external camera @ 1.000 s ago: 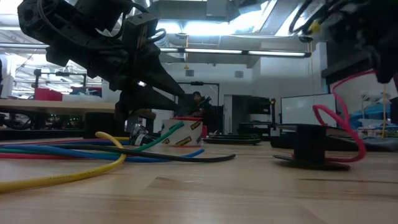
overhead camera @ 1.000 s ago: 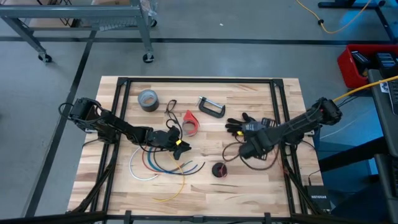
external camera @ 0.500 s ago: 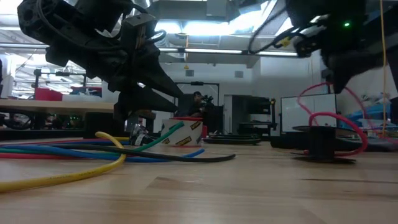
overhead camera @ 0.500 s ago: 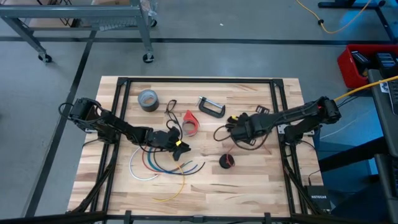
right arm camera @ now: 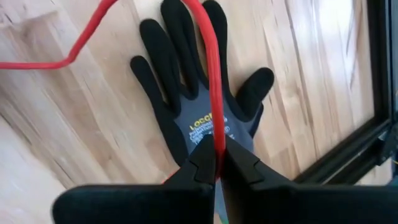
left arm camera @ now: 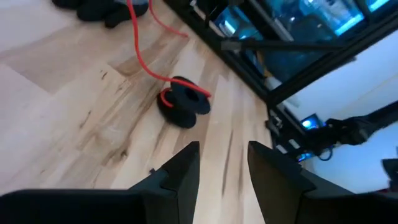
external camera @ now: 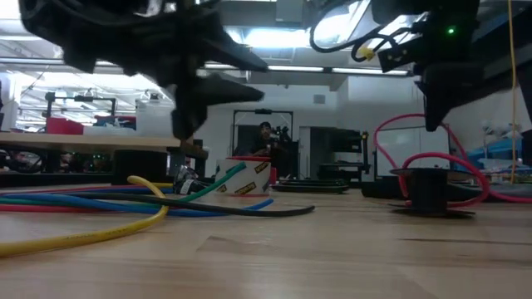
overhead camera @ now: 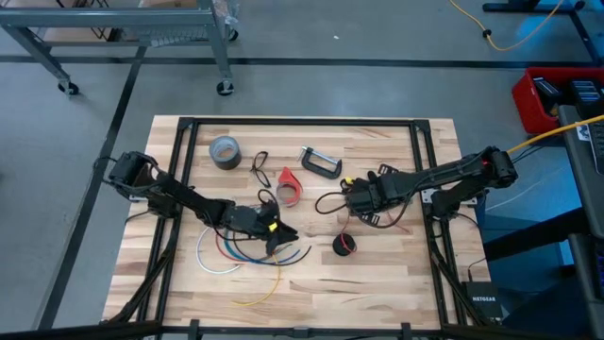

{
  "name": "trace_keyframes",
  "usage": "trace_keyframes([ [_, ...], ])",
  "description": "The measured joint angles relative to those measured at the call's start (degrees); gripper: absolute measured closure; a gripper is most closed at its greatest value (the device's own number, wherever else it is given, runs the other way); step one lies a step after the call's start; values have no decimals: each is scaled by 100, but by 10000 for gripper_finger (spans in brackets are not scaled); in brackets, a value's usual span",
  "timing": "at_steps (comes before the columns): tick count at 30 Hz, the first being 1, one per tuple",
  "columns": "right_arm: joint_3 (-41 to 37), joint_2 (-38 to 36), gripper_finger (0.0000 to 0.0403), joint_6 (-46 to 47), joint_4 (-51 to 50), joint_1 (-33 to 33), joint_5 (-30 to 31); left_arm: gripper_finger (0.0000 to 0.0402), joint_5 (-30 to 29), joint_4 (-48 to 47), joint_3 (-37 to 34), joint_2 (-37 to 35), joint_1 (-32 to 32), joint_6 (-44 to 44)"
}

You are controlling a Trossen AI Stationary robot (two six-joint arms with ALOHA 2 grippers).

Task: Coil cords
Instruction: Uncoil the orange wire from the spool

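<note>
Winding is under way: the right hand is clamped on the red wire above a black glove. Next, probably, looping it round the black spool. Left hand rises, fingers apart.

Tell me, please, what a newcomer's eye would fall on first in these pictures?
Probably the red wire, pinched in the shut right gripper above a black work glove right of the table's middle, looping down to the small black spool on the wood nearer the front edge. Next, the fanned bundle of coloured wires at front left, with the open left gripper rising above it.
</note>
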Motion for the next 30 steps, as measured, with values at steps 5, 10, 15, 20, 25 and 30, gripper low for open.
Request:
trace_keyframes([
  [5,2,2,393,-32,176,2,-31,274,2,-11,747,975,7,-373],
  [10,2,2,393,-133,305,2,-49,274,7,-47,1313,1785,109,-1145],
  [15,2,2,393,-151,578,2,-100,274,375,-10,1928,2309,193,-1428],
  [20,4,2,393,-288,923,2,-243,274,457,-20,2376,2604,235,-1433],
  [25,4,2,393,-302,1078,2,-247,274,455,-50,2463,2645,285,-1575],
  [30,4,2,393,-302,1088,2,-245,274,455,-185,2474,2638,345,-1742],
])
